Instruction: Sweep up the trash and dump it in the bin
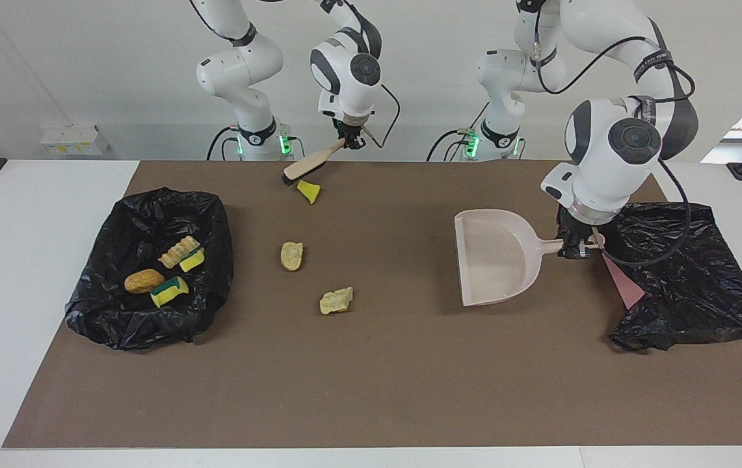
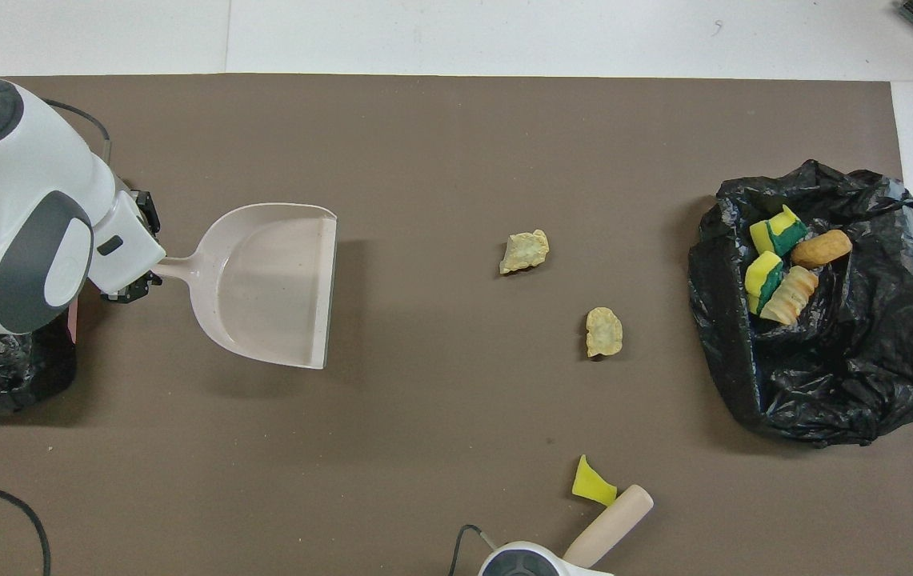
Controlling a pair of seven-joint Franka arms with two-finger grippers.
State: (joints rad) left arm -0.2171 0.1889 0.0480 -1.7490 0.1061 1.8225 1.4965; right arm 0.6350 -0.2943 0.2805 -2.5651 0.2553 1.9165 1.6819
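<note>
Four scraps (image 1: 166, 273) lay inside the black bin bag (image 1: 104, 312). Two tan lumps (image 1: 291, 255) and one yellow sponge bit (image 1: 309, 191) lay outside it, on its left-arm side.

Glossy crinkled black plastic bin bag (image 1: 149, 273), smooth matt beige plastic dustpan (image 1: 491, 266), matt brown table mat (image 1: 371, 377).

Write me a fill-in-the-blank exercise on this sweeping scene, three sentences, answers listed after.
1. The left gripper holds the handle of the ____.
2. The number of scraps lying in the black bag at the right arm's end is ____.
3. The scrap closest to the brush in the right gripper is coloured bright ____.

Missing words: dustpan; four; yellow
</note>
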